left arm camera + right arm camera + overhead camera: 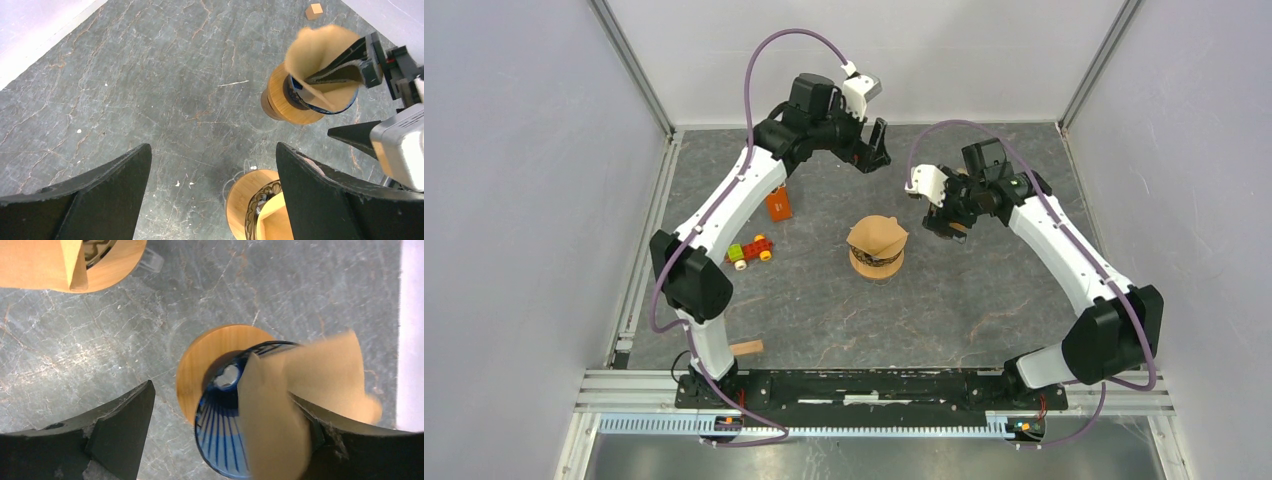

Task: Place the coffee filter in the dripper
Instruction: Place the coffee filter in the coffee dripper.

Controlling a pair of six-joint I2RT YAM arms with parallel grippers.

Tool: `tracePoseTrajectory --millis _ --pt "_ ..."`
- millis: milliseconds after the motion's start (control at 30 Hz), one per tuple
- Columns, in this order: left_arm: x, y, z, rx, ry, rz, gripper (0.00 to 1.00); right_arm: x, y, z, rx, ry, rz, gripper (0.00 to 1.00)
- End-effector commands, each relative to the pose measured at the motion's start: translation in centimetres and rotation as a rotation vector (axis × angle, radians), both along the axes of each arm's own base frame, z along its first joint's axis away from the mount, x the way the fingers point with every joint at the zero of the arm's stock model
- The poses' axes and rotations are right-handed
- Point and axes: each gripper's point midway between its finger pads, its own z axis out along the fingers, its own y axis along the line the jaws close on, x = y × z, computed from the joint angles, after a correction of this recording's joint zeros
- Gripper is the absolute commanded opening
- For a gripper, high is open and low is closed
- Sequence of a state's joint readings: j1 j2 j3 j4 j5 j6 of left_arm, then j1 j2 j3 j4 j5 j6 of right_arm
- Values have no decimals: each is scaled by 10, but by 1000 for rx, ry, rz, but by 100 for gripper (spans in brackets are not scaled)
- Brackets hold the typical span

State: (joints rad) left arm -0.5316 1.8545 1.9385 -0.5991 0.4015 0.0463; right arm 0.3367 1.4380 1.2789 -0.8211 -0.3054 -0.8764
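Since the right gripper [222, 395] had its jaws spread wide, nothing was pinched. The coffee filter [310, 375] only leaned on the inner face of the finger at lower right of the right wrist view, its folded edge dipping into the blue glass dripper [220, 435]. Judged as the seating step: open jaws would let the paper settle into the cone. The filter looked only partly in, with one flap blurred and sticking out over the rim toward the right edge. The dripper sat on its wooden collar [197, 365] at centre of that view, between the two fingers.

In the upper right of the left wrist view, one dark right-arm finger seemed to reach into the open paper, maybe to press it down; could not tell for sure.

In the top view the right arm rose from lower right, elbow folded, forearm running up-left, wrist tipped down right of centre and mostly hiding that dripper.

The left gripper [214, 150] was also wide, holding nothing, hanging over the stone table [125, 75], likely parked out of the way. The left arm stretched up from lower left, wrist bent near top centre.

A second dripper [876, 262], topped with another filter [876, 235], stood at centre of the top view, just left of the right gripper.
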Motion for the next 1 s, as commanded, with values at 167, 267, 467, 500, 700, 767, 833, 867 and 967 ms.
tracePoseTrajectory --millis 167,267,467,500,700,767,833,867,967 --pt "-6 7 36 -51 -78 3 100 8 6 40 39 -61 -13 87" --pt "-7 7 36 -50 -79 3 100 7 5 39 35 -55 -15 87" --pt "-7 7 34 -51 -76 2 100 2 -1 31 14 -55 -21 87" --pt "-7 7 34 -52 -76 3 100 1 -1 30 11 -55 -22 87" --pt "-8 3 29 -72 -56 -1 100 1 -1 37 31 -90 -30 89" --pt "-8 2 27 -77 -47 -4 100 1 -1 40 36 -99 -32 89" --pt "-8 2 24 -75 -42 -5 100 2 -2 45 35 -116 -37 89" --pt "-8 1 22 -74 -40 -6 100 1 -3 47 36 -123 -39 90" --pt "-8 1 20 -75 -43 -6 100 -1 -4 50 35 -135 -38 90"
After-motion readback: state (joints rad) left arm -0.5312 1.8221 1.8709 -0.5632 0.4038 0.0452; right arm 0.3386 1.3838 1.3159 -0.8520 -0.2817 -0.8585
